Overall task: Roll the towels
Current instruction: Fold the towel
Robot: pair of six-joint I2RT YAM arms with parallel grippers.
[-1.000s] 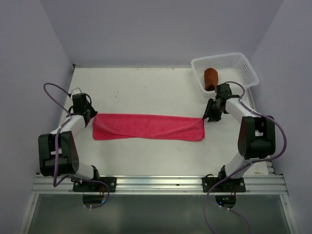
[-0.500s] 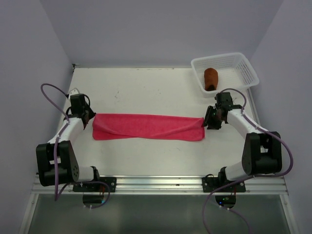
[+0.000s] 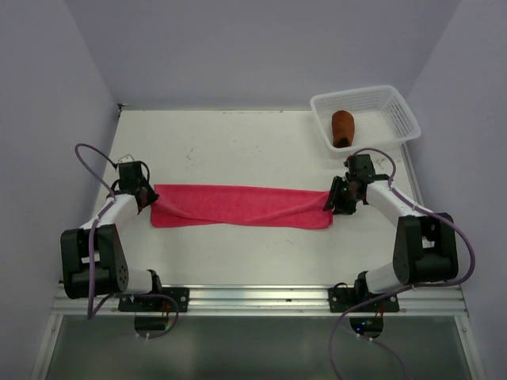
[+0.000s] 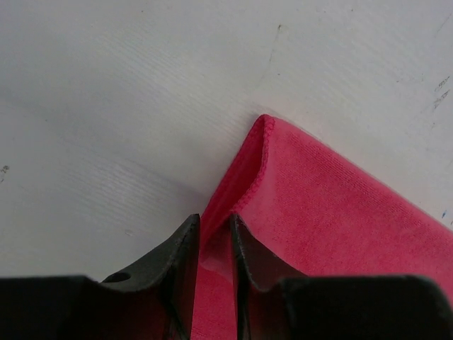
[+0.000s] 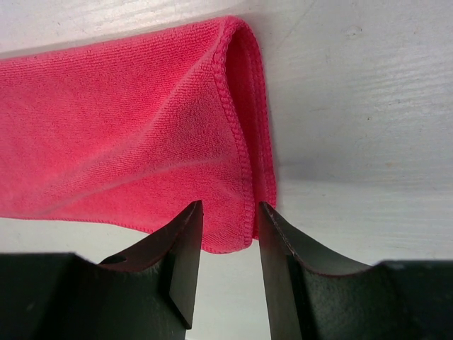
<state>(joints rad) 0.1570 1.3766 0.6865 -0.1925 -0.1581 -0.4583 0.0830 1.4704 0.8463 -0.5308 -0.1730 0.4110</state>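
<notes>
Top external: left claw point(image 3: 148, 201) at pink towel point(image 3: 238, 206) end (right claw point(image 3: 333, 203) straddles opposite, released).

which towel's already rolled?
The brown towel, a compact roll sitting in the basket at far right. The pink towel lies flat, not rolled.

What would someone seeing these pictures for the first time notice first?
The bright pink towel, stretched flat across the middle of the table, with the left gripper and right gripper at its two ends. Then the rolled rust-brown towel in the white basket at the far right corner.
</notes>
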